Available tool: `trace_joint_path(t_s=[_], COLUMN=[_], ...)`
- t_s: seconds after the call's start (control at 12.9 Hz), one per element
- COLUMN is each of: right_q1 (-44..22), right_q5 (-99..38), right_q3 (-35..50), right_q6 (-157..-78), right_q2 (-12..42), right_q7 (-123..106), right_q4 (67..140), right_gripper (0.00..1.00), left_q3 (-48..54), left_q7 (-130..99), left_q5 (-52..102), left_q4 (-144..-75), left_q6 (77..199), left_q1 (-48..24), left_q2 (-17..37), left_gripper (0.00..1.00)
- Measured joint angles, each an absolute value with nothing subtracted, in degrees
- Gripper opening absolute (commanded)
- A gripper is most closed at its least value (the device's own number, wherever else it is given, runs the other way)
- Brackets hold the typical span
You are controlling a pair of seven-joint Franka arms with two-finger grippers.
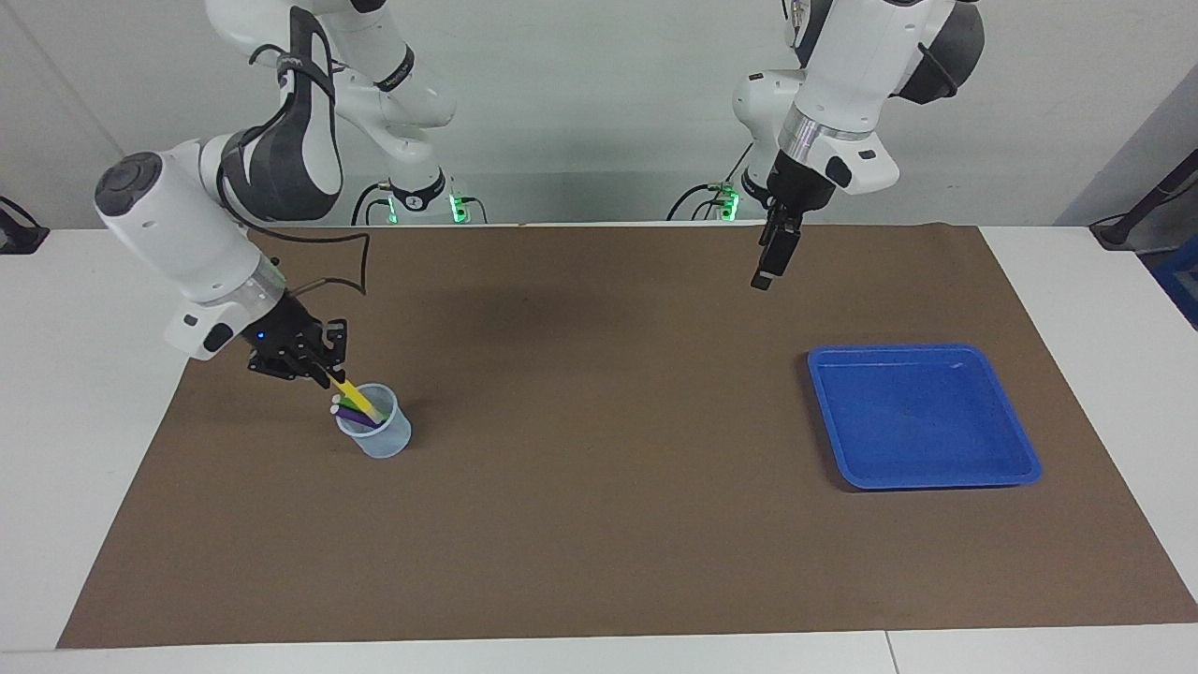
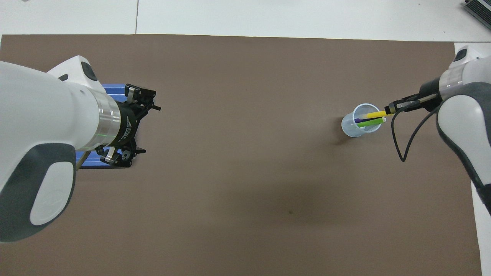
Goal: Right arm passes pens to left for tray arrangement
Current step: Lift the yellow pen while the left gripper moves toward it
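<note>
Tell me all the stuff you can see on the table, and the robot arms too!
yellow pen: one, yellow, top end pinched by the right gripper, lower end in the cup
purple pen: one, purple, in the cup
green pen: one, green with a pale tip, in the cup, sticking over the rim
cup: one, see-through, on the mat toward the right arm's end
tray: one, bright blue, on the mat toward the left arm's end, nothing in it
mat: one, brown, covering most of the white table
right gripper: one, black, shut on the yellow pen, just above the cup
left gripper: one, black, open, waiting up in the air above the mat
</note>
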State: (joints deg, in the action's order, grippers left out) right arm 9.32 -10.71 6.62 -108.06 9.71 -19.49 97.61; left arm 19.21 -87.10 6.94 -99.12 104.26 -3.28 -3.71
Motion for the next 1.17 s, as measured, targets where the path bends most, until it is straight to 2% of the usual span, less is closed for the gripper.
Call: trace_joint_path(t_s=[0.23, 0.47, 0.7, 1.17], right_q1=[9.3, 9.25, 8.46, -2.6], right_q5=[-16.65, -24.79, -31.71, -35.76], right_q3=[7.02, 7.81, 11.38, 12.66], right_q6=[-102.04, -101.28, -106.43, -121.26], right_q2=[6.07, 5.3, 5.63, 7.0], right_q7=[-15.21, -8.32, 2.58, 24.52], right_q4=[95.82, 94.0, 93.96, 94.77], right_gripper=[0.07, 0.07, 0.07, 0.07], left_q3=[19.32, 18.99, 18.93, 19.23], left_q7=[-87.17, -87.17, -90.28, -104.31], left_q5=[6.94, 10.07, 16.69, 26.19], left_q4=[-100.49, -100.78, -101.24, -107.47], left_q6=[102.97, 103.09, 104.98, 121.19], left_q1=[-4.39, -4.23, -4.2, -5.51], left_q2=[-4.76, -5.11, -5.16, -6.04], left_gripper=[1.0, 1.0, 1.0, 1.0])
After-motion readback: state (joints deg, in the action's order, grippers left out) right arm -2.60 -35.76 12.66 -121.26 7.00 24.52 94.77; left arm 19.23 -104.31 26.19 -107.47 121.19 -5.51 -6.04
